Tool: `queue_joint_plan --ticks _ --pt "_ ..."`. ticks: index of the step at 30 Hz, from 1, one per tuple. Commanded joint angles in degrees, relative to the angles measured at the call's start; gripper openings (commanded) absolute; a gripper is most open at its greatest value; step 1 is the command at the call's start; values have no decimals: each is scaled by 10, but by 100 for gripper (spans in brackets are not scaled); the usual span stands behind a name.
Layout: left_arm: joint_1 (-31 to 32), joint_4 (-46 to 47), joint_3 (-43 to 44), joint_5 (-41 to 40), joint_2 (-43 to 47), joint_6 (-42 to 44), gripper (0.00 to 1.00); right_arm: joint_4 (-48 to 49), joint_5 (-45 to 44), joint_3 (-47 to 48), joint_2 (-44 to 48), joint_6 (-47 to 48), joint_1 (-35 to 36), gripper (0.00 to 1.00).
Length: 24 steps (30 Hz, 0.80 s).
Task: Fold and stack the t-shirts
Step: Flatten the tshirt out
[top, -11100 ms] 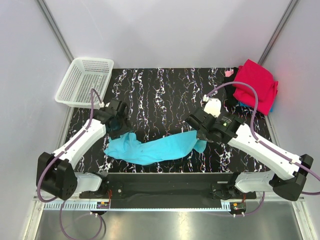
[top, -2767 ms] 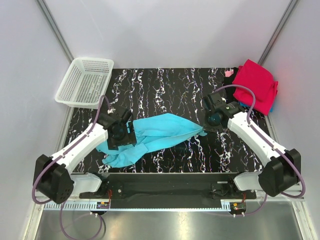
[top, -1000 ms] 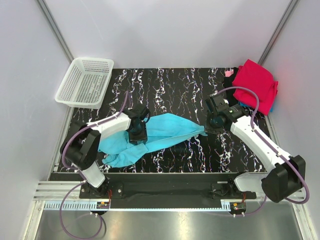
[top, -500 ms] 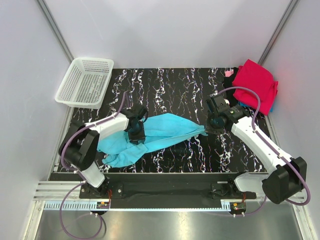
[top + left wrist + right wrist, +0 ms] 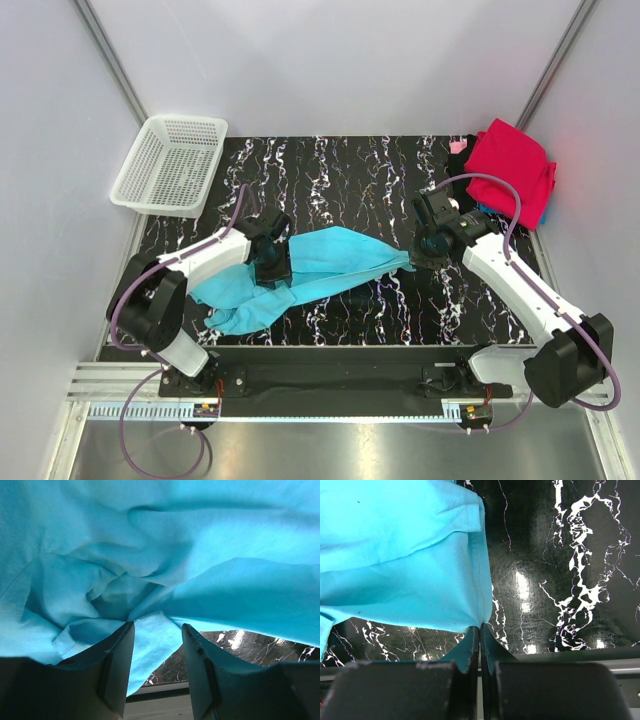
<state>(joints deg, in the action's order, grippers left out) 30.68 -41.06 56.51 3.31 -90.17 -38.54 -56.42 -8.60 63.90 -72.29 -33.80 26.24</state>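
Note:
The turquoise-blue t-shirt [image 5: 320,262] lies crumpled and stretched across the middle of the black marbled table [image 5: 340,180]. My left gripper [image 5: 272,268] is over its left part, jaws open, with a hemmed fold of the shirt [image 5: 150,640] between the fingers [image 5: 117,665]. My right gripper [image 5: 415,256] is shut on the shirt's right corner [image 5: 479,622]. The crimson red t-shirt [image 5: 512,165] lies folded on a pile at the back right, with pink [image 5: 458,146] and blue [image 5: 487,209] cloth showing under it.
A white mesh basket [image 5: 170,163] stands at the back left corner of the table. Grey walls enclose the table on three sides. The table's marbled top is below the right gripper.
The left gripper has shifted slightly right over the shirt's left part, and the left arm's elbow has swung inward. The right gripper holds the same corner, now lower.

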Motion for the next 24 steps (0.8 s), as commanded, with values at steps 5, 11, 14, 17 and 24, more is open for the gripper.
queue_joint_plan --ticks 5,11,14,17,24 --pt "-2 -2 -8 4 -10 2 47 3 -19 -4 3 -7 5 0" --pt "-2 -4 -11 -6 -29 1 42 3 -24 -6 6 -7 5 0" --pt "-2 0 -11 -4 -42 5 38 2 -23 -6 7 -7 5 0" --pt "-2 8 -11 -3 -48 9 33 2 -22 -6 7 -7 6 0" --pt "-2 12 -3 0 -55 19 22 1 -23 -8 6 -6 5 0"
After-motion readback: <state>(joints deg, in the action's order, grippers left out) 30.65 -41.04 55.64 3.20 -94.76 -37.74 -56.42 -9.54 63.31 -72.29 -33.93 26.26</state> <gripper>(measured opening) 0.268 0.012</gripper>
